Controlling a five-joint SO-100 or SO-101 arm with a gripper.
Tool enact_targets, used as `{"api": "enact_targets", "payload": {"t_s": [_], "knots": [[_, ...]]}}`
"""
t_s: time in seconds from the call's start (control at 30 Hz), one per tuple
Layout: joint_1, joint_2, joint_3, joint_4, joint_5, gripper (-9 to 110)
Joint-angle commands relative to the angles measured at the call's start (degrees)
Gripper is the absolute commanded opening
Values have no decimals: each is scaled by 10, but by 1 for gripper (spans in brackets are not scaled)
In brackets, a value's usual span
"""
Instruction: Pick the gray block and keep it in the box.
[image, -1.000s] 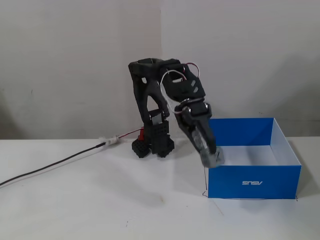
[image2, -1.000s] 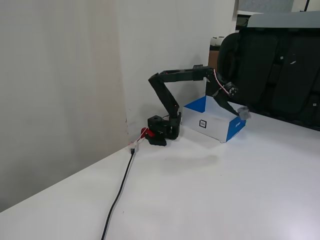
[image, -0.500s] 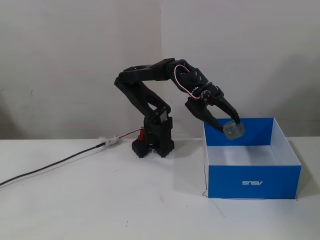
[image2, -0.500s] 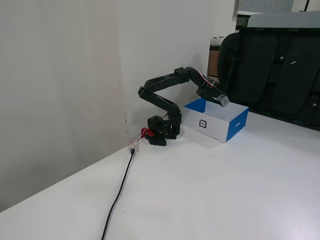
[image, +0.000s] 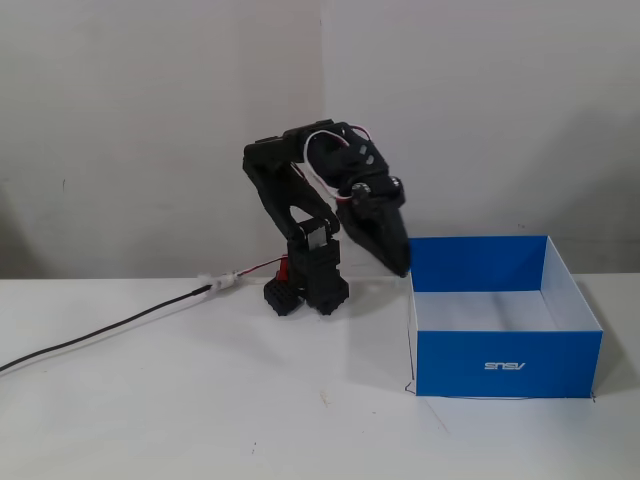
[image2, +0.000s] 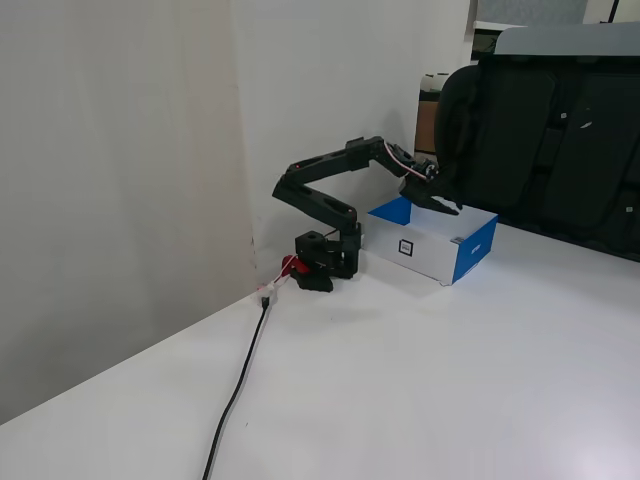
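Note:
The blue box (image: 510, 365) stands on the white table at the right, its white inside facing up; in the other fixed view the box (image2: 420, 250) sits just right of the arm's base. My gripper (image: 398, 262) points down beside the box's back left corner. Its jaws look slightly apart with nothing between them. The gray block shows in neither view; the box's walls hide most of its floor.
The arm's black base (image: 305, 290) sits against the wall left of the box. A black cable (image: 100, 335) runs from it across the table to the left. A black chair (image2: 560, 150) stands behind the table's far edge.
Half a second ago the gripper held the gray block above the box. Now the block is gone from the jaws and the gripper has pulled back left to the box's corner.

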Motion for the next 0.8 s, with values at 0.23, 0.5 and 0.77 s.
{"api": "enact_targets", "payload": {"t_s": [0.23, 0.5, 0.77], "knots": [[226, 78, 26, -92, 35, 0], [258, 500, 256, -85, 52, 0], [283, 500, 303, -83, 52, 0]]}}
